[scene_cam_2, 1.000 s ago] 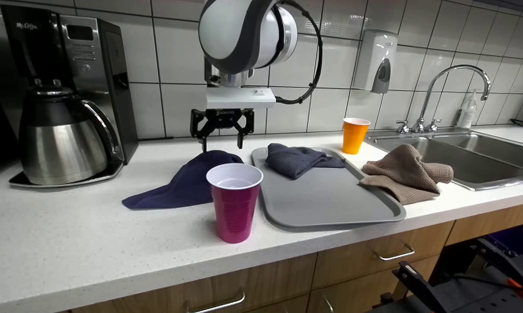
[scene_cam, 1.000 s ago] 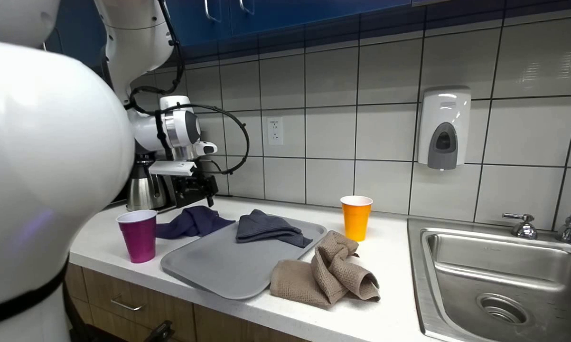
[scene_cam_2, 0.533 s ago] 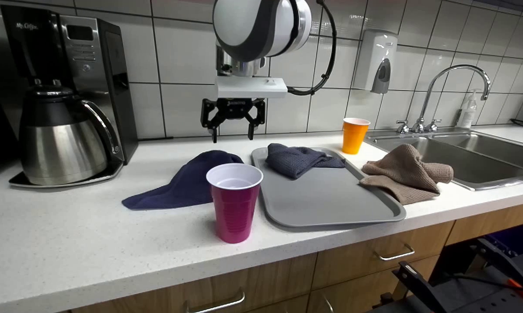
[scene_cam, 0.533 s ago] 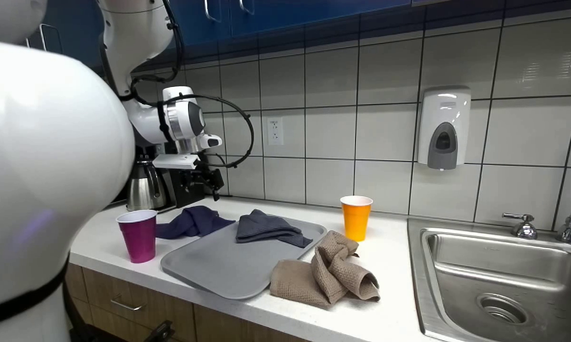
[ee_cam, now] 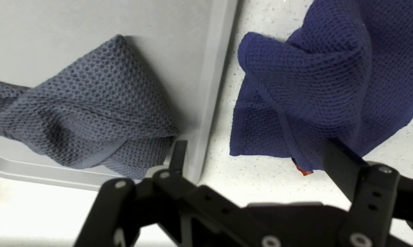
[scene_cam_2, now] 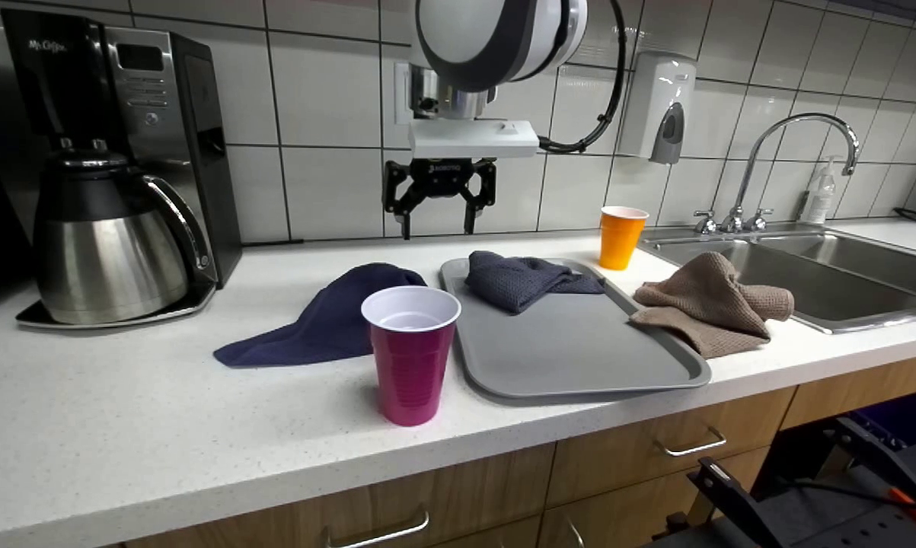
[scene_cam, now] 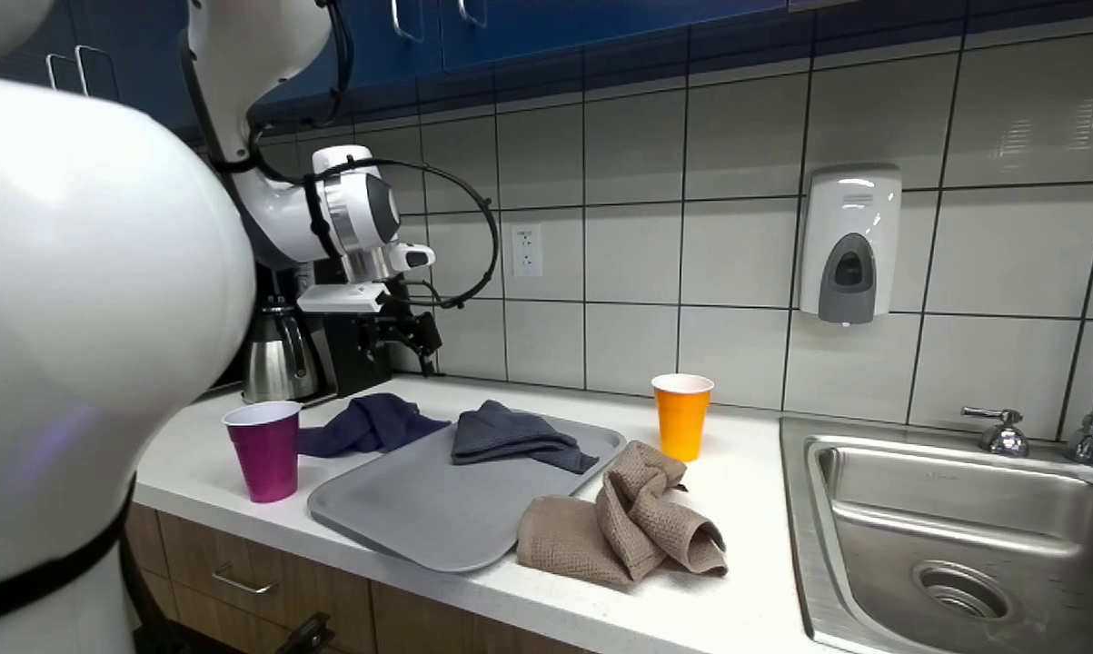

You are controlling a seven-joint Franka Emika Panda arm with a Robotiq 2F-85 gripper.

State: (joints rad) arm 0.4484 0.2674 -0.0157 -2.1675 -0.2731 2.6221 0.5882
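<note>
On the pale counter (scene_cam_2: 161, 426) lies a rumpled, dimpled navy cloth (ee_cam: 326, 89), perhaps red-tagged, below the spread, empty gripper (scene_cam_2: 437, 231).

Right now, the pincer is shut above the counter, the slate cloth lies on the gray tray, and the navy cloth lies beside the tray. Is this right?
Not quite: the pincer is open; an exterior view shows its fingers standing apart. It is above the counter, the slate cloth lies on the gray tray, and the navy cloth lies beside the tray.

White counter (scene_cam_2: 161, 411) carries tray (scene_cam_2: 579, 342), navy cloth (scene_cam_2: 336, 316), brown cloth (scene_cam_2: 713, 301), magenta cup (scene_cam_2: 412, 369), orange cup (scene_cam_2: 622, 240)
</note>
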